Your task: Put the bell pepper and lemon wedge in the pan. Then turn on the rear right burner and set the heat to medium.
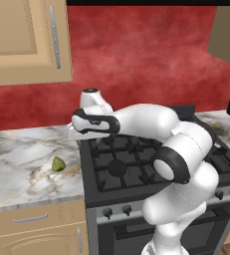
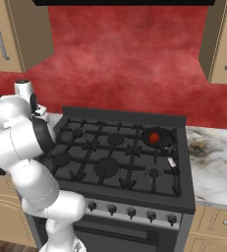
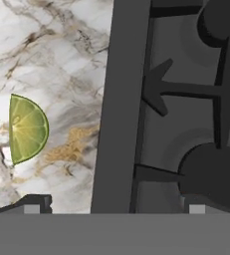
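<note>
Bell pepper (image 2: 155, 137) already in pan (image 2: 158, 138); lemon wedge (image 3: 28, 128) on marble counter (image 3: 57, 60), unpicked; gripper (image 3: 114, 206) above stove edge, jaws spread, empty; burner setting outstanding

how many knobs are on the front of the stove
5, in a row along the stove's front panel in the right base view: at and. The arm may hide another at the left end.

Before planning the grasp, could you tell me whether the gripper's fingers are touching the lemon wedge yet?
Apart. In the hand view the lemon wedge lies on the marble counter, with bare counter between it and the open fingers at the bottom edge.
</note>
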Available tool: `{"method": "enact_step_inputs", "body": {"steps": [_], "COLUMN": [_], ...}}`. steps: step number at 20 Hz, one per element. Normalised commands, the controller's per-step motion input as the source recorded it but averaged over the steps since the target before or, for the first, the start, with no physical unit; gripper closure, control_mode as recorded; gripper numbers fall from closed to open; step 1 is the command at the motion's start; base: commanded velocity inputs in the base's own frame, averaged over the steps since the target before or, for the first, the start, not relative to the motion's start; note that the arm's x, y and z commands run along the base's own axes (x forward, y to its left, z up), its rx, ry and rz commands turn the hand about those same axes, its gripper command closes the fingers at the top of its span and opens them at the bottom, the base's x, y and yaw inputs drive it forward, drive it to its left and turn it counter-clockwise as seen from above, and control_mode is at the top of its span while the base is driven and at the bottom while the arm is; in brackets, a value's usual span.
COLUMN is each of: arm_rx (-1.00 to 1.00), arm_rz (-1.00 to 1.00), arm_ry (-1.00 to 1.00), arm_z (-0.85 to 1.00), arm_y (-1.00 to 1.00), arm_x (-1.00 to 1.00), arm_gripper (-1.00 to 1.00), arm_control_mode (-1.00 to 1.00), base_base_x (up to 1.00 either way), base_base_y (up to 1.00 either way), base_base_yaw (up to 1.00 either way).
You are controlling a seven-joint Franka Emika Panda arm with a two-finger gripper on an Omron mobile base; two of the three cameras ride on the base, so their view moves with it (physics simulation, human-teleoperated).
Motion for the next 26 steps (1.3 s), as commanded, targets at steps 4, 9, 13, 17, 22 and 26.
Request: {"method": "enact_step_inputs", "body": {"steps": [4,9,13,17,22,26], "arm_rx": [0.00,0.00,0.00,0.03,0.01,0.00], "arm_rz": [0.01,0.00,0.00,0.00,0.00,0.00], "arm_ry": [0.00,-0.01,-0.04,0.00,0.04,0.08], "arm_z": [0.00,-0.17,-0.23,-0.13,-0.04,-0.24], "arm_y": [0.69,0.57,0.47,0.40,0.34,0.24], "arm_x": [0.00,0.01,0.15,0.10,0.01,0.23], "arm_gripper": [-1.00,-1.00,-1.00,-1.00,-1.00,-1.00], "arm_control_mode": [-1.00,-1.00,-1.00,-1.00,-1.00,-1.00], "base_base_x": [0.00,0.00,0.00,0.00,0.00,0.00], "base_base_y": [0.00,0.00,0.00,0.00,0.00,0.00], "base_base_yaw": [0.00,0.00,0.00,0.00,0.00,0.00]}}
